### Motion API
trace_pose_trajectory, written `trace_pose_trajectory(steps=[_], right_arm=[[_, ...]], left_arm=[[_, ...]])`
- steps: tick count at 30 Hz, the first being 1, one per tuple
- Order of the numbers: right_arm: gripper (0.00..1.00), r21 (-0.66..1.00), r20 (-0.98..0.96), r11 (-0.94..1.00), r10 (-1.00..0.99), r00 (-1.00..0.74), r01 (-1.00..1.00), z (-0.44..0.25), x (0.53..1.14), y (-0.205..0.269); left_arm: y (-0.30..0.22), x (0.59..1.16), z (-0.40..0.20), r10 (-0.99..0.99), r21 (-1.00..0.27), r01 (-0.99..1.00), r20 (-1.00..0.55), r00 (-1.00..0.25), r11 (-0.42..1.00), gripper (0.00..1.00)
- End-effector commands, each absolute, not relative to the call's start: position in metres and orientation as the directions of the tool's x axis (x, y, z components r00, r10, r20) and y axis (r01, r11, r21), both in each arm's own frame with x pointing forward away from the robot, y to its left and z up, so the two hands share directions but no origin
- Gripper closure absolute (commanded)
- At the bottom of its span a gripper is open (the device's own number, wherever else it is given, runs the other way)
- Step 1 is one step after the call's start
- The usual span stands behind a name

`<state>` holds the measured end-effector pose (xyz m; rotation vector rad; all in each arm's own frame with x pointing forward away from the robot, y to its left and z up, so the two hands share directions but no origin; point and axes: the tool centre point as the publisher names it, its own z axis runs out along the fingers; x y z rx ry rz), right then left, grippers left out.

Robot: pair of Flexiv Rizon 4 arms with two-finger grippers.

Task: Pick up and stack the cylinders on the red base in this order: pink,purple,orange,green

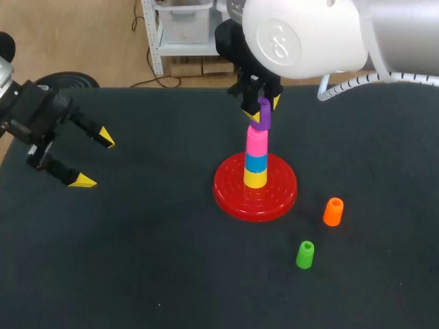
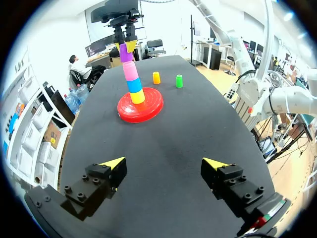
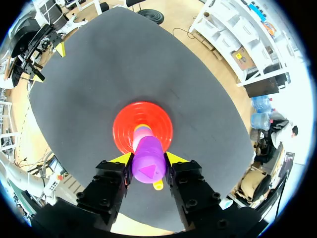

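On the red base (image 1: 236, 195) stands a stack of a yellow cylinder (image 1: 255, 177), a blue cylinder (image 1: 256, 163) and a pink cylinder (image 1: 256, 142). My right gripper (image 1: 260, 103) is shut on the purple cylinder (image 1: 263, 114), holding it tilted just above the pink one; in the right wrist view the purple cylinder (image 3: 147, 161) sits between the yellow fingertips (image 3: 122, 159), over the red base (image 3: 124, 131). The orange cylinder (image 1: 333, 212) and the green cylinder (image 1: 305, 254) stand on the table right of the base. My left gripper (image 1: 91, 160) hangs open at the left, holding nothing.
The dark table (image 1: 137, 260) is bare around the left gripper and in front of the base. In the left wrist view the orange cylinder (image 2: 156, 78) and green cylinder (image 2: 179, 81) stand beyond the base (image 2: 148, 106), far ahead of the open fingers.
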<state>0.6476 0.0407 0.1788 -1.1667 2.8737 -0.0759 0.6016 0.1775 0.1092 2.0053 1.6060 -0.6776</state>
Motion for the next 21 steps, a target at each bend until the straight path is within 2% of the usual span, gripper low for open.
trace_pose_trajectory(steps=[1, 21], right_arm=[[1.00, -0.037, -0.029, 0.716, -0.698, -0.715, -0.697, 0.173, 0.653, 0.035], [1.00, -0.030, -0.052, 0.691, -0.722, -0.690, -0.722, 0.179, 0.648, 0.042]], left_arm=[[0.178, 0.601, 0.109, 0.741, 0.063, 0.979, -0.645, 0.190, -0.196, 0.00], [0.178, 0.601, 0.109, 0.741, 0.063, 0.979, -0.645, 0.190, -0.196, 0.00]])
